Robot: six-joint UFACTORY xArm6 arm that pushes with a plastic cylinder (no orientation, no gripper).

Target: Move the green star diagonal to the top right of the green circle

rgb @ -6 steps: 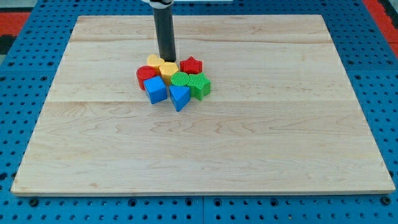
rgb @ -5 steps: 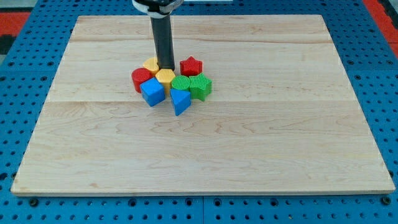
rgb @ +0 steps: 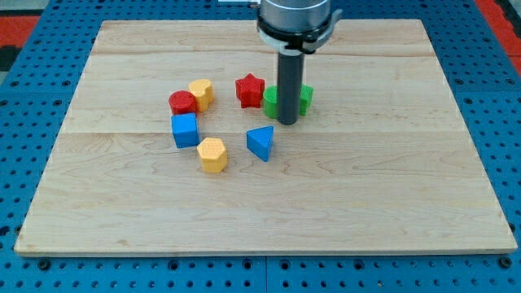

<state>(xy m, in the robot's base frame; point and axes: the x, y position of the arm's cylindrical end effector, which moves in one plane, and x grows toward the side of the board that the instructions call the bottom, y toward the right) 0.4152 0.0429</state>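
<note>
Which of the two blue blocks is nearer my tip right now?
The blue triangular block, just below-left of my tip. The blue cube sits much farther off toward the view's left, beneath the red round block.

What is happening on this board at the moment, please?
The arm's rod stands among coloured blocks on a wooden board. My tip sits right in front of two green blocks, hiding part of both: the green circle at its left and the green star at its right. The red star is just left of them. Other blocks lie scattered toward the view's left, including a blue triangle and a yellow hexagon.
</note>
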